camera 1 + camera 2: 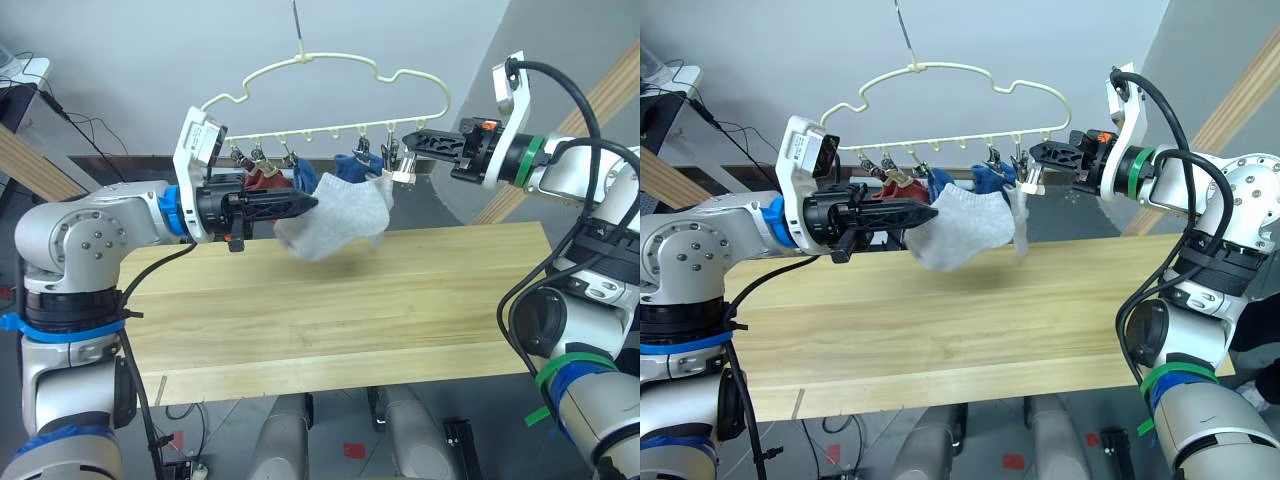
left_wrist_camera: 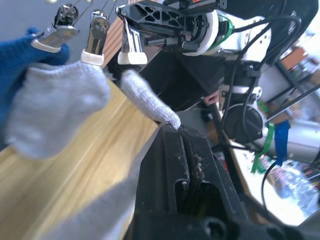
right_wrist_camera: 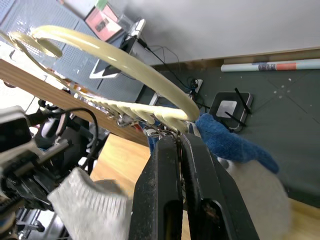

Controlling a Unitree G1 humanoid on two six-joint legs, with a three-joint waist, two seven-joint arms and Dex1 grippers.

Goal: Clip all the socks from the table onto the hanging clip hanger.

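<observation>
While the left claw (image 1: 310, 204) holds a light grey sock (image 1: 340, 215) above the bench (image 1: 400, 300), the right claw (image 1: 408, 152) pinches a clip (image 1: 402, 172) on the clip hanger (image 1: 330, 80).

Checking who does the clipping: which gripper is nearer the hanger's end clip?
Right. The right gripper is closed on the end clip; the left gripper, beside it, holds the grey sock below the hanger.

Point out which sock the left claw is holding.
The light grey sock stretched between the left claw and the hanger's rightmost clips. The red sock and the blue socks hang from the clip hanger untouched.
</observation>
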